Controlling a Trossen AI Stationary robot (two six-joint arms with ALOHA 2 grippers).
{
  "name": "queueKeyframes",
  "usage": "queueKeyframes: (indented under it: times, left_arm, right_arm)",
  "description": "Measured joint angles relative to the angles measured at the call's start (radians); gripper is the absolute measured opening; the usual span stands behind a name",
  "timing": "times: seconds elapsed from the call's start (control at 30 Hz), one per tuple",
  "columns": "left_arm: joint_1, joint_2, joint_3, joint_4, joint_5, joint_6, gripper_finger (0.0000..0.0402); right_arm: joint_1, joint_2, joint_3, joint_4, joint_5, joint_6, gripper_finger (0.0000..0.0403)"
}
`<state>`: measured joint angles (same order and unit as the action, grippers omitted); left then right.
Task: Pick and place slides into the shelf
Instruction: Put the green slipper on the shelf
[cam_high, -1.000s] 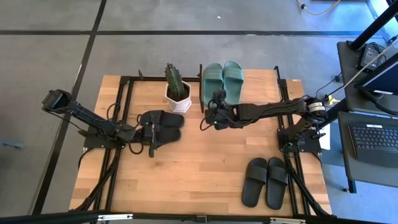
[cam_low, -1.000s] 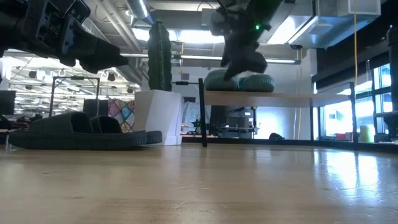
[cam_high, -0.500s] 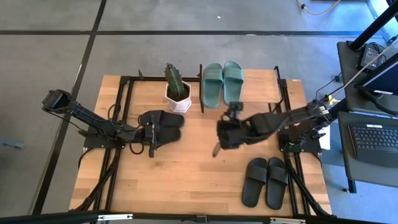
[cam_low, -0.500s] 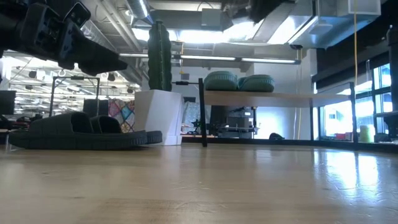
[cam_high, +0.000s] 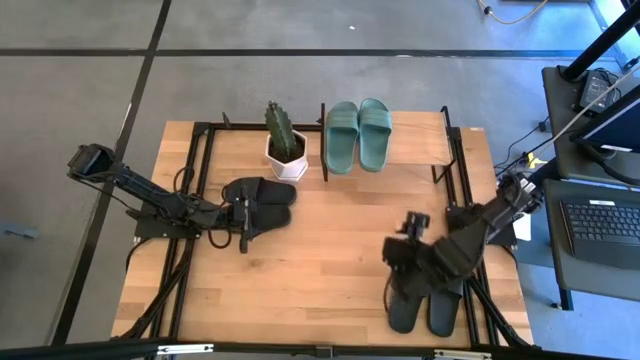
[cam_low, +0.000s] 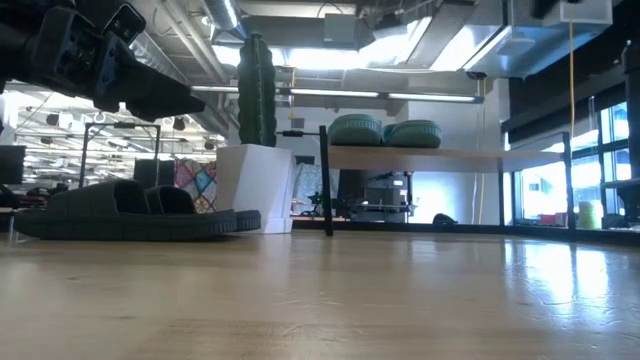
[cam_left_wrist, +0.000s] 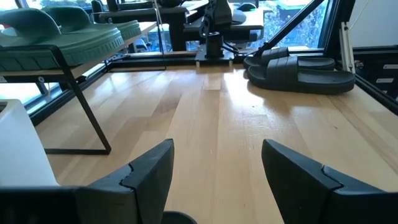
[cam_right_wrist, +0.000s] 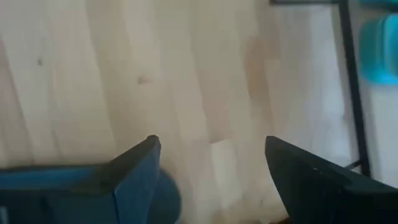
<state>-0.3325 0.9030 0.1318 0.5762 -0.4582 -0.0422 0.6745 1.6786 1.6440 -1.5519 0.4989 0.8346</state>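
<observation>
I held my right hand (cam_high: 392, 262), wide open and empty, over the black pair (cam_high: 428, 292) (left hand (cam_high: 243, 213) likewise open), meaning to straddle one strap squarely.

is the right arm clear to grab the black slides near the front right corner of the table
Probably yes. The right gripper hangs open right over that black pair, with nothing between them. The left gripper waits open by the other black pair.
</observation>
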Motion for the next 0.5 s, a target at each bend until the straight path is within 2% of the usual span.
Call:
queueKeyframes:
  times: [0.27,0.4,0.5]
  left_arm:
    - [0.059,0.004,0.046,0.047,0.023,0.018,0.0235]
    - [0.127,0.083,0.118,0.032,0.130,-0.007,0.0235]
    - [0.176,0.195,0.205,0.038,0.180,-0.007,0.0235]
  right_arm:
    - [0.097,0.000,-0.155,-0.004,0.033,0.180,0.0289]
    - [0.111,0.000,-0.238,-0.008,0.042,0.218,0.0289]
    - [0.115,-0.001,-0.279,-0.007,0.043,0.232,0.0289]
